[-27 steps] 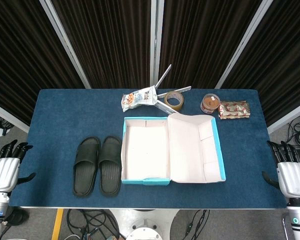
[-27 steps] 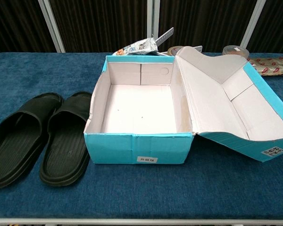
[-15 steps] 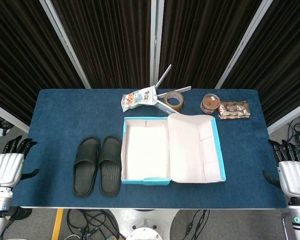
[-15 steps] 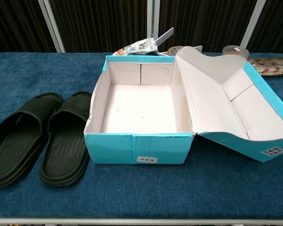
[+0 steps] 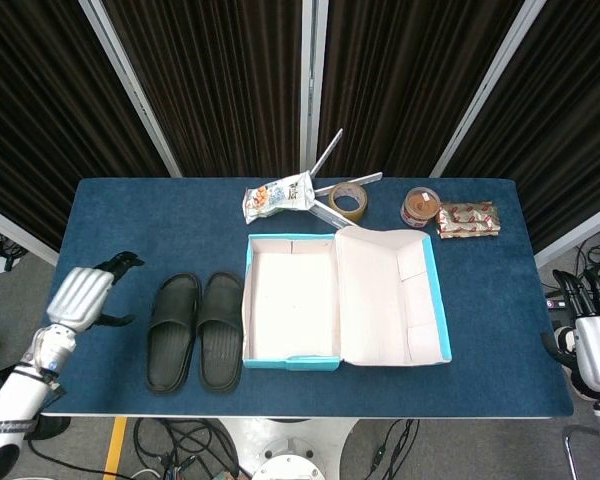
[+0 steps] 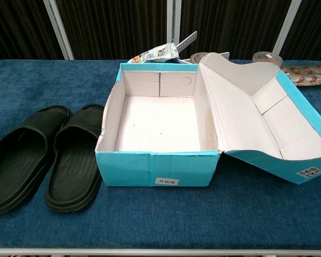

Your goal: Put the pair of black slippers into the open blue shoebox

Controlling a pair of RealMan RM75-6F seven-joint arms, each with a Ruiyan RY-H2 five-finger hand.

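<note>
Moving in over the table's left edge, the left hand (image 5: 83,294) now hangs empty, fingers apart, near the black slippers (image 5: 195,331). Right hand (image 5: 598,340) waits off-table, fingers spread. Beside the slippers lies the blue shoebox (image 5: 291,301), its lid open.

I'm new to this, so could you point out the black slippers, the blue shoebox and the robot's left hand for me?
black slippers (image 5: 196,330), head view, inner edge of the left slipper
blue shoebox (image 6: 152,168), chest view, front wall
left hand (image 5: 80,295), head view, back of the hand
</note>
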